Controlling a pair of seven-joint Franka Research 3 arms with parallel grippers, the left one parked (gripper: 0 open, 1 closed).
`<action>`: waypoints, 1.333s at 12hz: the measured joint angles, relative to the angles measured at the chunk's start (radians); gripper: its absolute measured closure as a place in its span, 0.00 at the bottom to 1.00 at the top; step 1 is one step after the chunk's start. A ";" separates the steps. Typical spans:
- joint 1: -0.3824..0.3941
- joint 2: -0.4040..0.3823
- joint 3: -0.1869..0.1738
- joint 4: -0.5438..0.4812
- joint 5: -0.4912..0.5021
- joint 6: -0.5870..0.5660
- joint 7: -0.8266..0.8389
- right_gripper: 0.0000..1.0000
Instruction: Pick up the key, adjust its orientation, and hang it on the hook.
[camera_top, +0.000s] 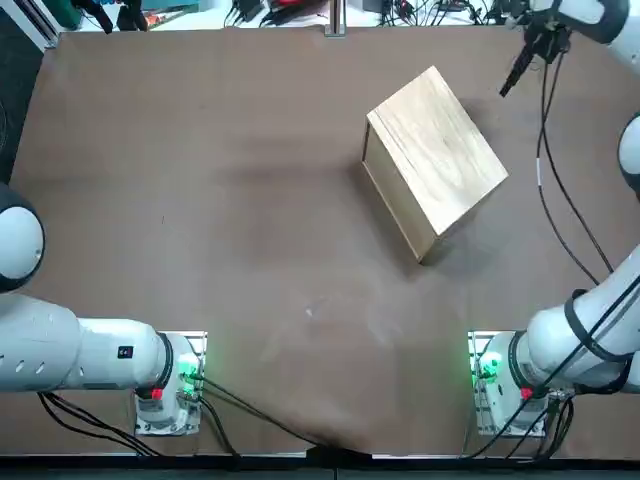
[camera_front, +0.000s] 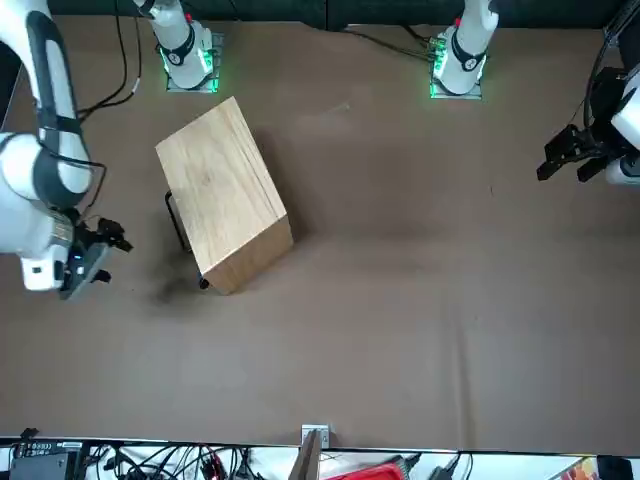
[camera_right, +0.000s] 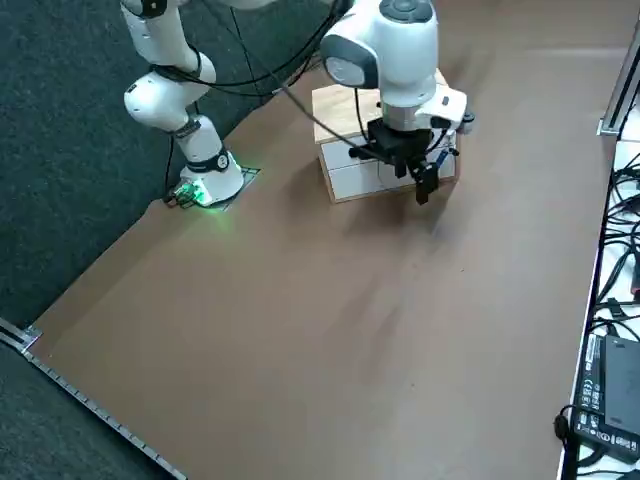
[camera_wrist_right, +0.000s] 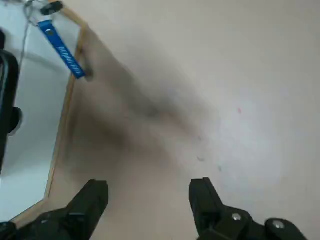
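Hovering seemingly near box (camera_top: 440, 150), right gripper (camera_wrist_right: 149, 186)

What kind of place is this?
Probably a robot lab: the right gripper hangs open beside a wooden box on a big brown table, with wires heaped at the edge.

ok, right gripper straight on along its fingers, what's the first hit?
Looks like the bare tabletop for the right gripper, passing beside the wooden box. Side clearance is hard to judge from these angles.
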 joint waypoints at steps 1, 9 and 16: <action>-0.019 -0.011 0.000 0.000 0.005 -0.007 0.027 0.00; -0.026 -0.172 0.009 0.001 0.009 -0.135 0.514 0.00; 0.016 -0.345 0.019 0.001 0.007 -0.265 0.932 0.00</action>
